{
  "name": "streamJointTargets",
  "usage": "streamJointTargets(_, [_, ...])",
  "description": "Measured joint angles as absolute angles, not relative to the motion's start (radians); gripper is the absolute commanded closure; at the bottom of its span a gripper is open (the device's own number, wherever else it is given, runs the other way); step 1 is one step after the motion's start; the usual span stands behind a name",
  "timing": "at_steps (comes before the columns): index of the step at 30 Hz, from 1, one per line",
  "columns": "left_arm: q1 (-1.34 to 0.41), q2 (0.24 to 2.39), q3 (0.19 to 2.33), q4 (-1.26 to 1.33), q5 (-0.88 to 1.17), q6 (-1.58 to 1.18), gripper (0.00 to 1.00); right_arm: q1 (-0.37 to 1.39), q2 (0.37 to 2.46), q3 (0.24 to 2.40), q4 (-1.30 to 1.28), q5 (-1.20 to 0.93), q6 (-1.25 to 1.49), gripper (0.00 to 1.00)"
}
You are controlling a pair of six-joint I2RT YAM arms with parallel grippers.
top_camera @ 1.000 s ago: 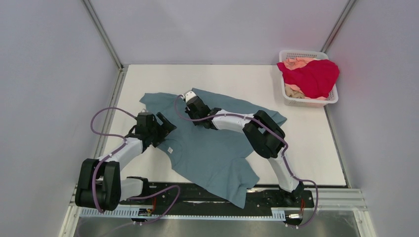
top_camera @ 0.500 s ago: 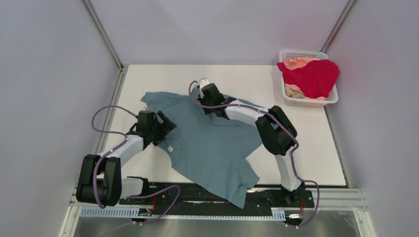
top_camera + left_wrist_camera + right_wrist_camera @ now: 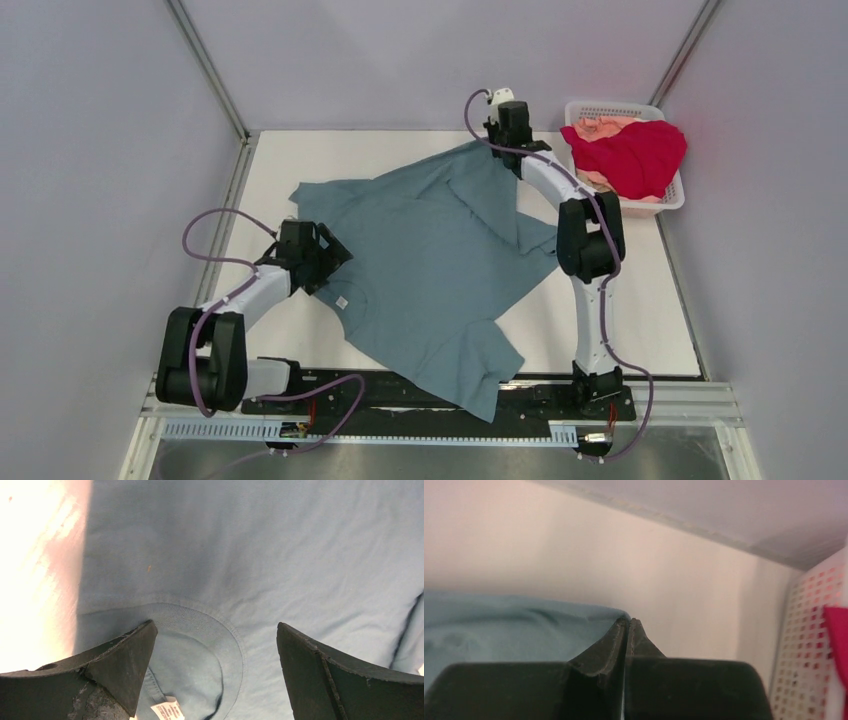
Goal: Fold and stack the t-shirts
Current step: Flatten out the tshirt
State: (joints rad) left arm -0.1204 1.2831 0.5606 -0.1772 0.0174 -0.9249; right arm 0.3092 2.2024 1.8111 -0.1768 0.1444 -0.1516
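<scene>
The teal t-shirt lies spread over the middle of the table, one sleeve hanging past the near edge. My right gripper is shut on one corner of it and holds that corner stretched toward the back right, beside the basket. In the right wrist view the teal cloth runs up to the pinched gripper. My left gripper stands open over the collar, one finger on each side, with a white tag showing. The crimson t-shirt and the peach t-shirt sit crumpled in the basket.
The white lattice basket stands at the back right corner, and its wall is close to my right fingers. Grey enclosure walls ring the table. Bare white tabletop lies at the right and the back left.
My right gripper shut on the teal shirt near its middle and dragged that part up to the back right, opening the shirt out. The left arm has barely moved.
</scene>
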Motion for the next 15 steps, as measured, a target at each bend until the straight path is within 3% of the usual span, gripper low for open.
streamJointTargets(6, [-0.120, 1.346, 0.627, -0.222, -0.010, -0.898, 0.00, 0.215, 2.426, 2.100, -0.111, 0.204, -0.275, 0.90])
streamJointTargets(9, [-0.120, 1.388, 0.666, -0.239, -0.014, -0.883, 0.00, 0.193, 2.507, 2.149, -0.009, 0.204, -0.379, 0.79])
streamJointTargets(10, [-0.120, 1.403, 0.682, -0.246, -0.018, -0.879, 0.00, 0.188, 2.524, 2.150, 0.028, 0.205, -0.418, 0.73])
streamJointTargets(13, [-0.120, 1.433, 0.711, -0.254, -0.025, -0.868, 0.00, 0.186, 2.557, 2.143, 0.139, 0.208, -0.527, 0.31])
streamJointTargets(15, [-0.120, 1.449, 0.727, -0.262, -0.029, -0.862, 0.00, 0.193, 2.560, 2.136, 0.210, 0.213, -0.591, 0.15])
